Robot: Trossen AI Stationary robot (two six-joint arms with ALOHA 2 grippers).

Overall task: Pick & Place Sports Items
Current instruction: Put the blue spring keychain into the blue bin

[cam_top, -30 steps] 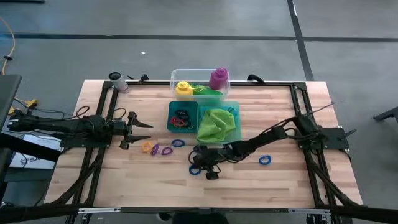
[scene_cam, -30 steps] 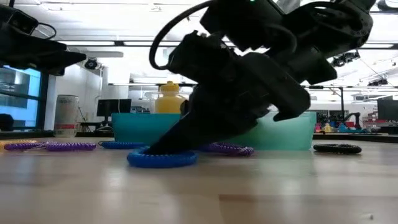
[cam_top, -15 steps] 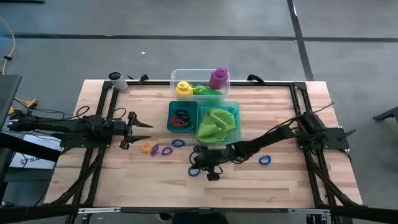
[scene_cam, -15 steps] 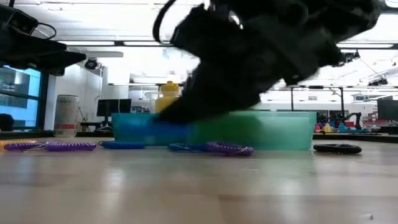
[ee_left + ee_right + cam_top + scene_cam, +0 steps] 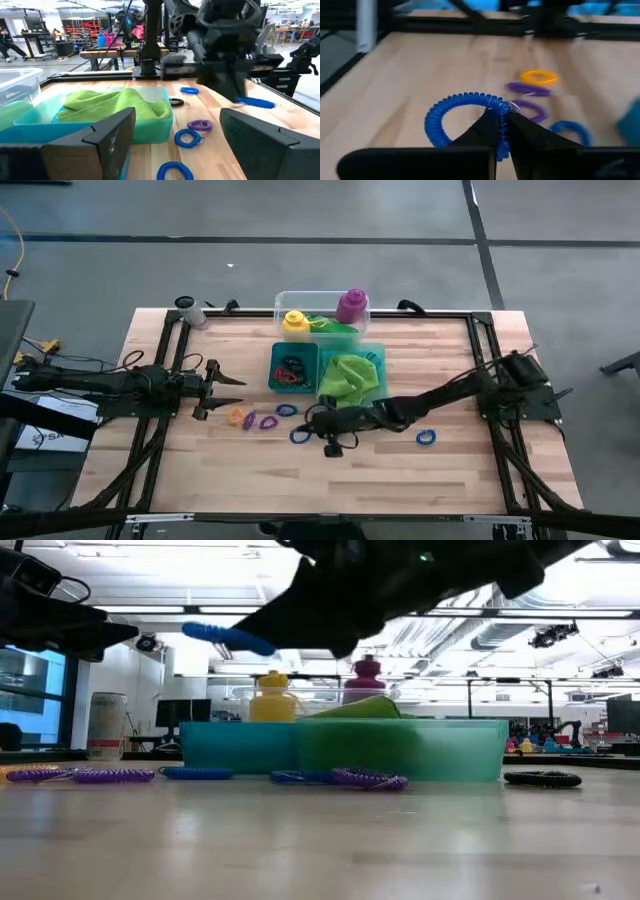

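**A:** Blue coil, is that what the right gripper (image 5: 303,434) has, seen from above?

**B:** Yes. Its fingers are pinched tight on a blue ring (image 5: 298,436), just off the teal tray (image 5: 376,392) toward six o'clock. Loose on the wooden table (image 5: 460,470) at about nine o'clock from it lie a second blue ring (image 5: 287,410), a purple ring (image 5: 267,420) and a yellow ring (image 5: 238,417). Another blue ring (image 5: 427,438) lies off at three o'clock.

**A:** And the other arm?

**B:** The left gripper (image 5: 235,380) waits at the table's nine o'clock side, fingers spread wide, holding nothing.

**A:** What is already in the containers?

**B:** A lime-green cloth (image 5: 350,378) fills one tray compartment, and small rings sit in the other. At twelve o'clock the clear tub (image 5: 281,305) holds a yellow bottle (image 5: 294,322) and a purple bottle (image 5: 351,304).

**A:** The table-level camera?

**B:** The held ring (image 5: 228,637) hangs clear above the wood and above the tray's rim (image 5: 340,723), at ten o'clock in that picture. A black ring (image 5: 543,778) lies beside the tray.

**A:** From the left wrist?

**B:** Its own two fingers (image 5: 105,138) stand far apart. Beyond them the right arm carries the ring (image 5: 255,102) off the surface.

**A:** And the right wrist?

**B:** Both fingertips (image 5: 490,125) meet on the blue coil (image 5: 450,117), squeezing one side of the loop.
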